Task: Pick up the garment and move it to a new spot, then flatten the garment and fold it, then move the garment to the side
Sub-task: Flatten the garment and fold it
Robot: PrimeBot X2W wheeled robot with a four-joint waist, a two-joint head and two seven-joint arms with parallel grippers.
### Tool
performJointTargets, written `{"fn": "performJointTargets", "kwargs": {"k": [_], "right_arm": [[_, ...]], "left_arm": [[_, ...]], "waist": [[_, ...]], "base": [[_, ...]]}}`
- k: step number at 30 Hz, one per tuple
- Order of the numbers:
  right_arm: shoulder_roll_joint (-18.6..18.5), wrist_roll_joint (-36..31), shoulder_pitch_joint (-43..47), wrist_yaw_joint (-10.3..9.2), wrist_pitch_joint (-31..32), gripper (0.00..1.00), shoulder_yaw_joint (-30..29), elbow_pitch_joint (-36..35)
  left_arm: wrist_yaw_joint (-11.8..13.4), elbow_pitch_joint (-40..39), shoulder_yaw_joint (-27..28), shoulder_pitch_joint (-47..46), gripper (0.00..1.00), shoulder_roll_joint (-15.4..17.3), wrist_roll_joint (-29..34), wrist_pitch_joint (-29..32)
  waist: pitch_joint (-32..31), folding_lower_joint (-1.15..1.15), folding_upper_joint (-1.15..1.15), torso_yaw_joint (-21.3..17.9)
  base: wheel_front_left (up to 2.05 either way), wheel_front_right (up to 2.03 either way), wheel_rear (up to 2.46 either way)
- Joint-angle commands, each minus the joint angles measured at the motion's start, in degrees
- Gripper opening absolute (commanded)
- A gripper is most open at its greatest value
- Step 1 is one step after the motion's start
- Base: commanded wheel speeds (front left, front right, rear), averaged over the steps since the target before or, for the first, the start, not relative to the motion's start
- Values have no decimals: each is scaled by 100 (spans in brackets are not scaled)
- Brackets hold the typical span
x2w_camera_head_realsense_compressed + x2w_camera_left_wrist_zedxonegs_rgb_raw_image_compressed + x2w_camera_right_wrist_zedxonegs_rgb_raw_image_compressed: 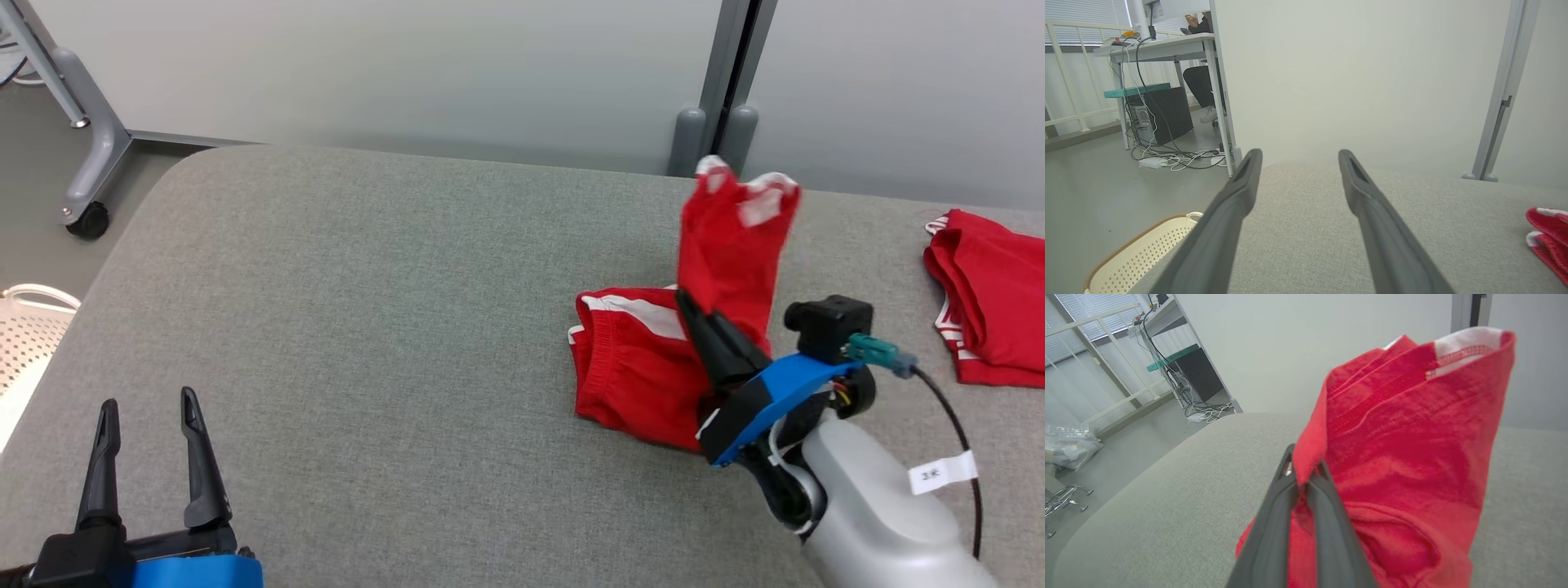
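Observation:
The garment is a pair of red shorts with white stripes, lying on the grey padded table right of centre. One part of it is pulled up into a standing fold. My right gripper is shut on that raised fold, its dark fingers pinching the cloth from below. In the right wrist view the red garment drapes over and beside the closed gripper. My left gripper stands open at the lower left over bare table, holding nothing; its fingers are spread.
A second red garment lies folded at the table's far right edge. A white perforated basket sits on the floor left of the table. A pale partition wall runs behind the table, with a wheeled stand leg at far left.

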Motion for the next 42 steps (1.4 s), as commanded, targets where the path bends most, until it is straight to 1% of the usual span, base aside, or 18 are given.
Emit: {"fn": "performJointTargets", "kwargs": {"k": [1, 6, 13, 14, 15, 17, 19, 23, 26, 30, 33, 36, 42], "right_arm": [[64, -110, 32, 1, 43, 0, 62, -79], [406, -357, 224, 2, 211, 0, 377, -161], [729, -528, 345, 1, 103, 1, 647, 343], [766, -558, 337, 2, 69, 44, 719, 395], [802, -558, 344, 2, 26, 100, 777, 423], [802, -512, 346, 1, -69, 100, 817, 411], [718, -570, 311, 1, -159, 100, 773, 368], [510, -621, 432, 1, -250, 100, 457, 130], [276, -834, 580, 1, -263, 100, -50, -229], [116, -1331, 1012, 2, -258, 100, -860, -806], [123, -1598, 1301, 1, -258, 100, -1399, -1083], [205, -1867, 1546, 2, -259, 100, -1859, -1415], [441, -2396, 2245, 2, -258, 100, -2603, -2205]], "left_arm": [[14, 2, 1, -52, 100, -3, -10, -11], [26, 29, -72, -110, 100, -7, -45, -11], [44, 90, -140, -205, 100, -11, -80, -11], [45, 99, -146, -225, 100, -10, -83, -11], [49, 105, -147, -233, 100, -8, -85, -12], [53, 121, -143, -227, 100, -10, -78, -11], [62, 125, -126, -191, 100, -9, -59, -11], [66, 134, -99, -90, 100, -10, -20, -11], [60, 122, -111, -23, 100, -12, -6, -12], [42, 103, -111, -23, 100, -10, 21, -11], [26, 117, -115, -3, 100, -11, 33, -11], [11, 137, -126, 36, 100, -11, 62, -11], [-2, 179, -93, 150, 100, 0, 100, -12]], "waist": [[23, 0, 0, 32], [105, 0, 0, 119], [222, 0, 0, 185], [224, 0, 0, 194], [220, 0, 0, 195], [201, 0, 0, 181], [167, 0, 0, 152], [53, 0, 0, 63], [-23, 0, 0, -21], [-87, 0, 0, -129], [-135, 0, 0, -186], [-203, 0, 0, -245], [-390, 0, 0, -372]], "base": [[0, 0, 0], [0, 0, 0], [0, 0, 0], [0, 0, 0], [0, 0, 0], [0, 0, 0], [0, 0, 0], [0, 0, 0], [0, 0, 0], [0, 0, 0], [0, 0, 0], [0, 0, 0], [0, 0, 0]]}}
